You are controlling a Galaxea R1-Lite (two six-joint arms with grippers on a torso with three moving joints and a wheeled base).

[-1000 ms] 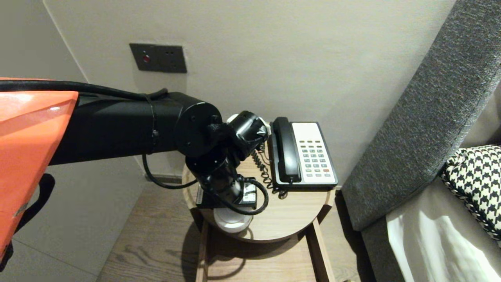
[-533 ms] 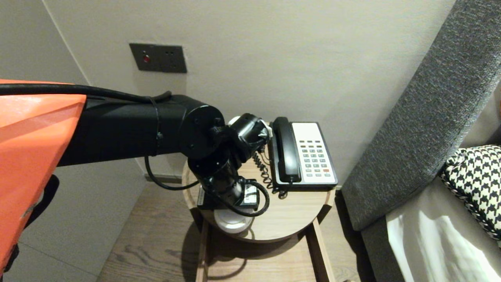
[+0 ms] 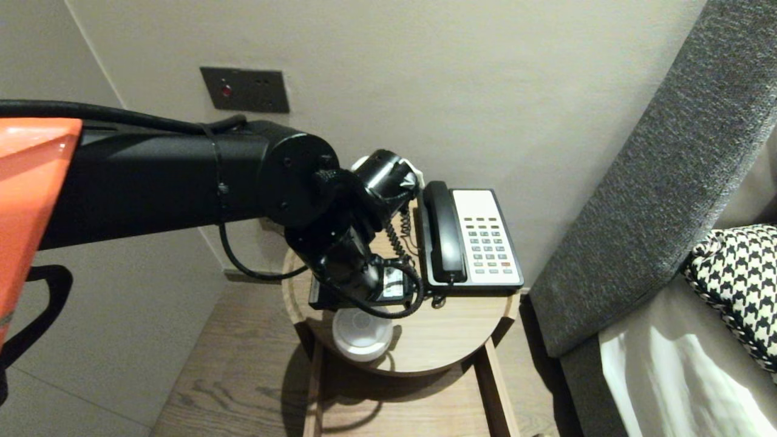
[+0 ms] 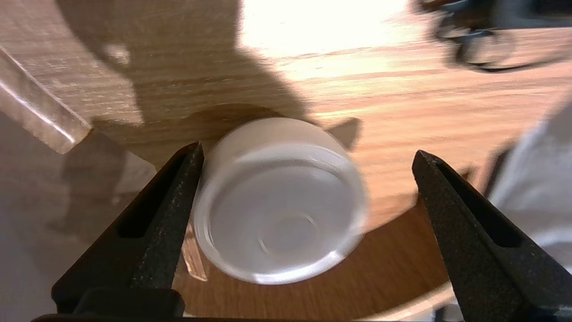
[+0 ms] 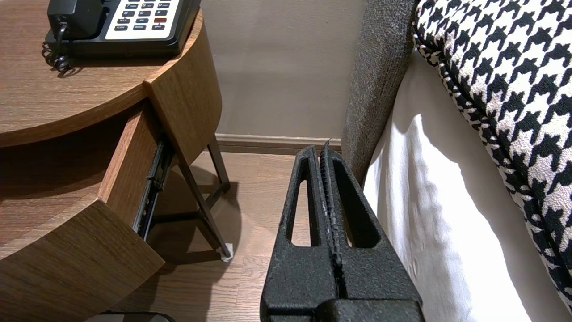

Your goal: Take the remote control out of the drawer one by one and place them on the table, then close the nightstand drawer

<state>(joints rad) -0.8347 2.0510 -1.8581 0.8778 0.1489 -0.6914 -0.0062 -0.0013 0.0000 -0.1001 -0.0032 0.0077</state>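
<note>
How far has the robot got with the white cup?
Done: the white cup stands on the round table, near its front edge. In hand: the left end effector hangs open, a finger on each side of it, gripping nothing. To do, probably: drawing the arm clear. The right end effector sits shut beside the bed.

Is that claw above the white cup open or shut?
Open. On the left gripper the fingers stand wide apart in the wrist view, one close beside the cup, the other well clear of it.
</note>
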